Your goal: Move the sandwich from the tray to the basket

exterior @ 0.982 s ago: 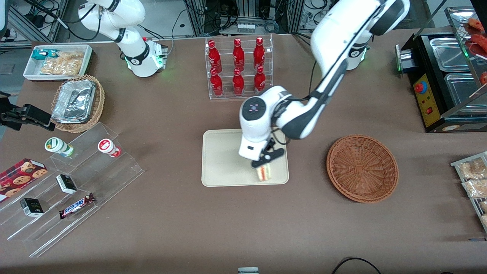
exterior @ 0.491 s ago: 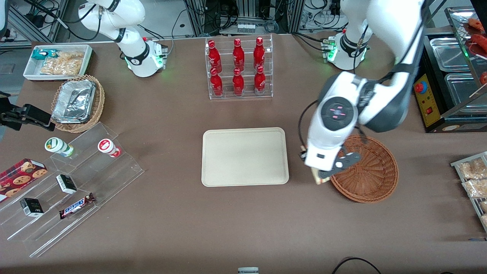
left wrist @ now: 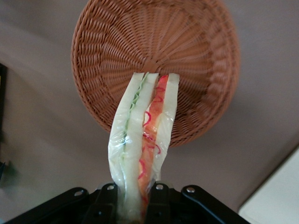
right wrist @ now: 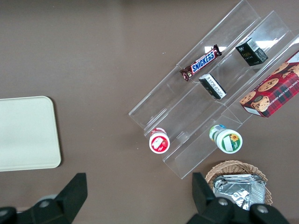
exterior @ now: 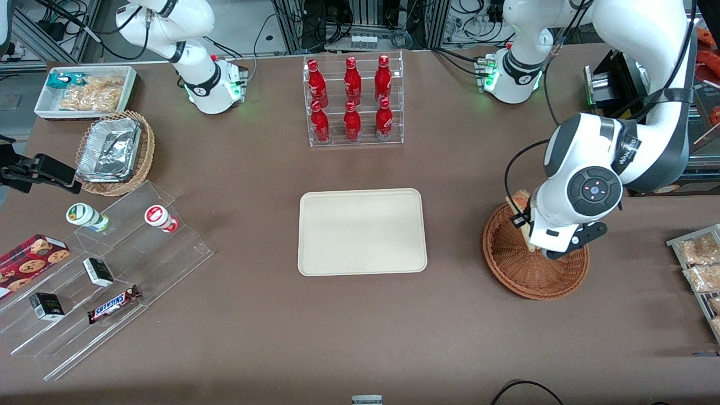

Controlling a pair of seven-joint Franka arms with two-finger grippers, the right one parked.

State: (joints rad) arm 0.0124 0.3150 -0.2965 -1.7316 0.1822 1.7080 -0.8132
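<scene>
Left wrist view: left gripper (left wrist: 135, 199) pinched firm round one end of the sandwich (left wrist: 140, 135), rest sticking out over the wicker basket (left wrist: 198, 44). Main risk = position: held end shows outside the rim, only the free end over the bowl. Let go now & it'd prob. land across the rim, tip on its heavier half and drop on the table (left wrist: 60, 154). Needs centring over the bowl 1st, then a low release. Wrap looks thin & loose; if it clings when the grip opens, the sandwich could get dragged or flipped as the arm lifts. Squeeze too hard, soft bread crushes & filling slides out.

Front view: basket sits toward the working arm's end vs. the tray (exterior: 360, 233); sandwich & gripper are at the rim's far part, farther from the camera. Arm hides some of it, so height above the wicker is a fair guess at best. Go down too fast w/out centring: gripper or bread hits the rim, basket skids or tilts.

Right wrist view: tray, clear rack (right wrist: 191, 116), foil-filled basket (right wrist: 240, 166), all well apart from the drop spot. Little risk there, unless the wrong basket's picked.
</scene>
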